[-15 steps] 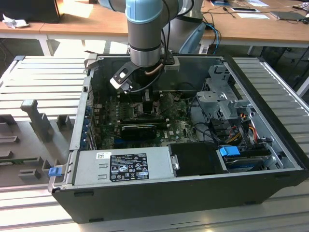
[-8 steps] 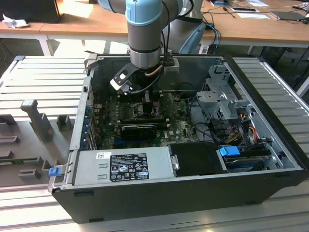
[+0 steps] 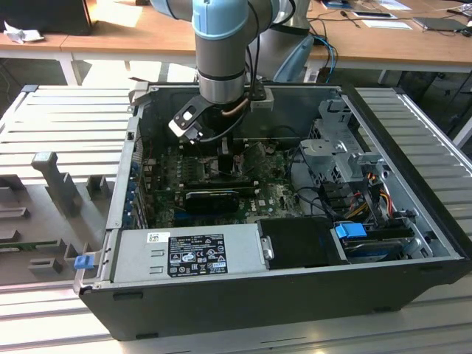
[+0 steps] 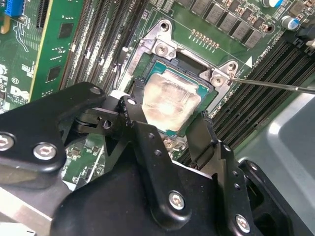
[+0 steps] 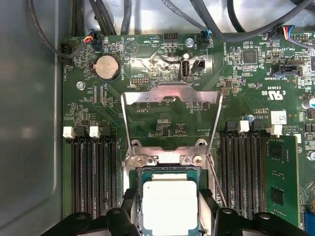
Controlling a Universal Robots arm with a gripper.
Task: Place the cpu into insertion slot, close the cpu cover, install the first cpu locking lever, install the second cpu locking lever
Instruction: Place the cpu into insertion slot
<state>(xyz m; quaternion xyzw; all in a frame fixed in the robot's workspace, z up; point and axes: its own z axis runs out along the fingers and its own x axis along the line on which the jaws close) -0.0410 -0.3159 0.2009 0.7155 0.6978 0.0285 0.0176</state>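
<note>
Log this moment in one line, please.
cpu in slot | cover open | end effector at cpu

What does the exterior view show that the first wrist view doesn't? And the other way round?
Exterior view: the big black metal computer case, the grey box-shaped power supply, the light-blue robot arm reaching in, and the wooden desk behind.

First wrist view: up close, the pale silver square cpu sitting in the black-framed insertion slot, the thin silvery cpu cover lying open, and a round silver coin battery.

Both: the green motherboard.
</note>
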